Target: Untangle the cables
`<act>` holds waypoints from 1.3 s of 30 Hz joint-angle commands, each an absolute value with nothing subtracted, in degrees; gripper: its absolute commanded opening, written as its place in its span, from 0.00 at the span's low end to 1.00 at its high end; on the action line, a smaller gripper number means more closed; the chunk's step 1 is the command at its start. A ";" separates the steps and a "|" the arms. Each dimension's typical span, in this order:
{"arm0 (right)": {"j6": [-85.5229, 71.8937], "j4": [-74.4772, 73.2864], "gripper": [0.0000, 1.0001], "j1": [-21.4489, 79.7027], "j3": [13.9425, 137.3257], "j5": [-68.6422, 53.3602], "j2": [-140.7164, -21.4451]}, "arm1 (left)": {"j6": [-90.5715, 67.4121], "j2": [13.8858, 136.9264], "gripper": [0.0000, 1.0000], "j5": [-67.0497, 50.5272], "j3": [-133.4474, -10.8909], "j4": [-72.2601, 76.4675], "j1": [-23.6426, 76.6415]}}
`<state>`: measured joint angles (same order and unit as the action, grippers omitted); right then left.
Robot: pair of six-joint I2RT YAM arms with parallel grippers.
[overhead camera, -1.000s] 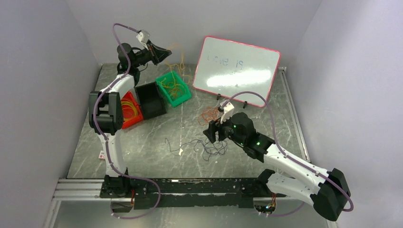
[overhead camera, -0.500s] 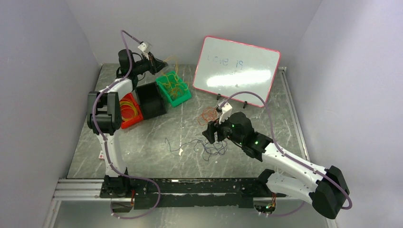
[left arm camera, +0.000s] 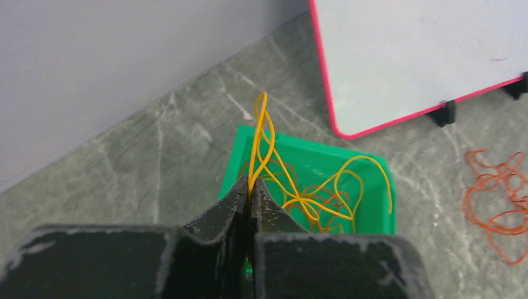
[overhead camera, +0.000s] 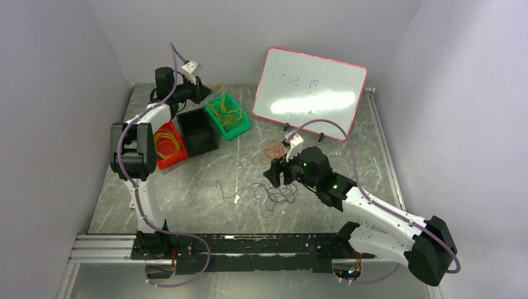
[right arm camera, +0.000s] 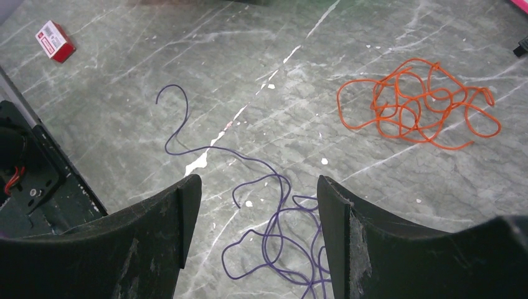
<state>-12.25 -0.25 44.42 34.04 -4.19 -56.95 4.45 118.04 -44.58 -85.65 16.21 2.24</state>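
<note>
In the upper left of the top view, our left claw (overhead camera: 202,92) is pinched tight on a yellow cable (left arm camera: 253,168); the rest of that cable lies curled in the green bin (left arm camera: 314,156) below. These cables are thin, light and floppy; they spring into loops, so we think they will snag on each other and slip from a loose pinch. In the middle of the table (overhead camera: 187,187) lies a dark purple cable (overhead camera: 280,196); our right claw (right arm camera: 256,184) hangs over it, spread wide, holding nothing. We would grab one single strand, away from the knotty part. In the upper right of the right wrist view, the orange cable (right arm camera: 408,103) sits in its own messy heap.
</note>
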 commanded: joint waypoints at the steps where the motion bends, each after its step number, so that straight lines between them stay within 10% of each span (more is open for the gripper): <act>1: -12.85 1.46 0.72 44.52 32.79 -4.70 -57.07 | 13.16 113.76 0.07 -36.78 -87.17 9.38 3.54; 14: -13.35 1.07 0.72 44.47 32.11 -4.26 -56.87 | 0.64 118.29 0.07 -5.28 -101.59 -10.14 14.93; 39: -13.58 1.23 0.72 44.52 30.85 -4.07 -56.89 | -27.04 120.15 0.07 10.84 -102.48 -24.80 19.86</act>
